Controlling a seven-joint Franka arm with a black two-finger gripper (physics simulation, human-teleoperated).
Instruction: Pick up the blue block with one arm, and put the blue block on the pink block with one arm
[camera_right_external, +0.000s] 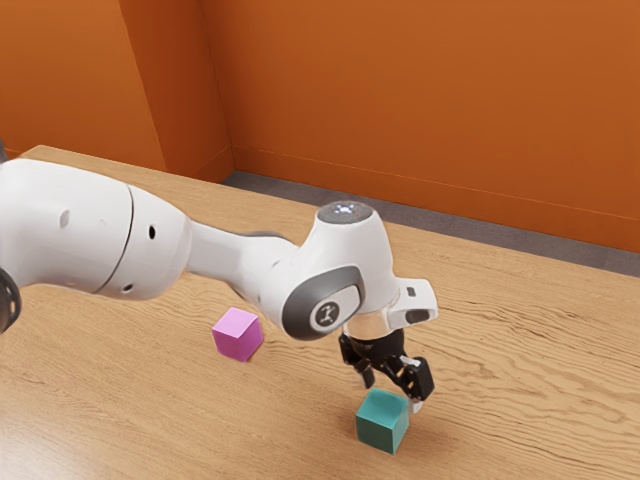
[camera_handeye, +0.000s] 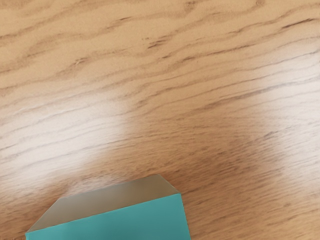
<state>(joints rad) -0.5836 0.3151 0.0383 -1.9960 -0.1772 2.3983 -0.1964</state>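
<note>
Pincer (camera_right_external: 393, 392) hangs with fingers apart, clamping nothing, just above the blue block (camera_right_external: 383, 422) on the near bench (camera_right_external: 520, 330), so the drop looks straight down; pink block (camera_right_external: 238, 333) sits farther off toward the exterior view's left.

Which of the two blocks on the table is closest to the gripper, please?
The teal-blue block, which lies just beneath the gripper. The pink block sits well apart from it, toward the exterior view's left.
</note>
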